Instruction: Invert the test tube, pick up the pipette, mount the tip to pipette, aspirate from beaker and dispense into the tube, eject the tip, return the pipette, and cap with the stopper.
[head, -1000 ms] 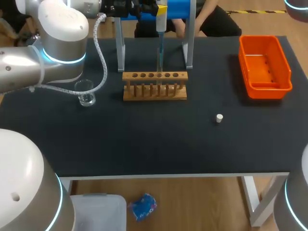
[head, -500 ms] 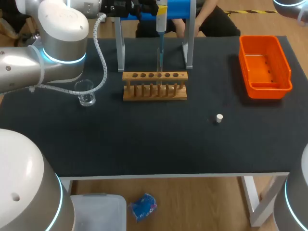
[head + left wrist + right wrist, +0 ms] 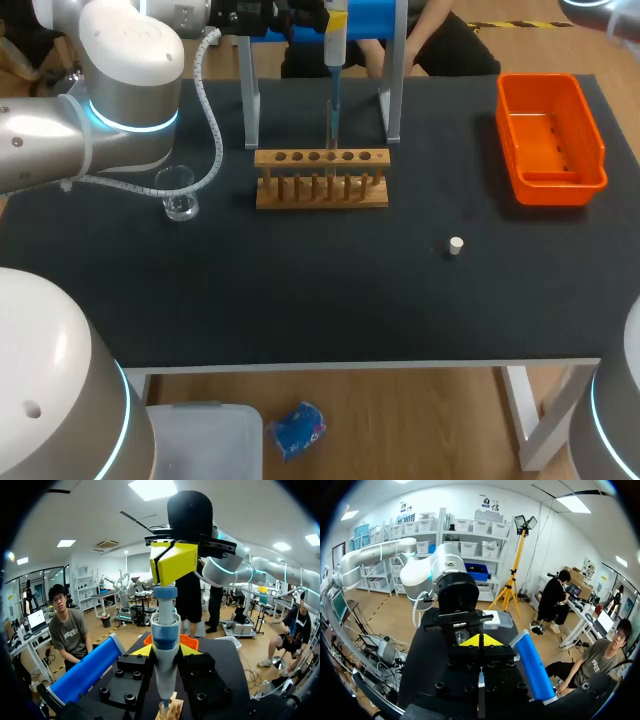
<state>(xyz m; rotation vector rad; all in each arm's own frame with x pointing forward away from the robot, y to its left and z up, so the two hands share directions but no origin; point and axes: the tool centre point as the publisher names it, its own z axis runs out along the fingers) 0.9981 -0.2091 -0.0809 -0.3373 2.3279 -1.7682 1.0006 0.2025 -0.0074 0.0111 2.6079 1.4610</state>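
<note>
Above the black table (image 3: 300, 300), left pincer (image 3: 165, 651) pinches the pipette (image 3: 165, 630) over the rack (image 3: 320, 190).

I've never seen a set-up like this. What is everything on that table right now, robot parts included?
Table: one, black, under everything.
Beaker: one, clear glass, on the table's left.
Rack: one, wooden, in the middle.
Stand: one, metal legs with a blue top bar, behind the rack.
Pipette: one, white and blue, upright over the rack, tip down.
Bin: one, orange, back right.
Stopper: one, white, alone, right of the rack and nearer the front.
Left gripper: one, yellow-tipped, holding the pipette.
Right gripper: one, yellow-tipped, shut, on the pipette's top.
</note>
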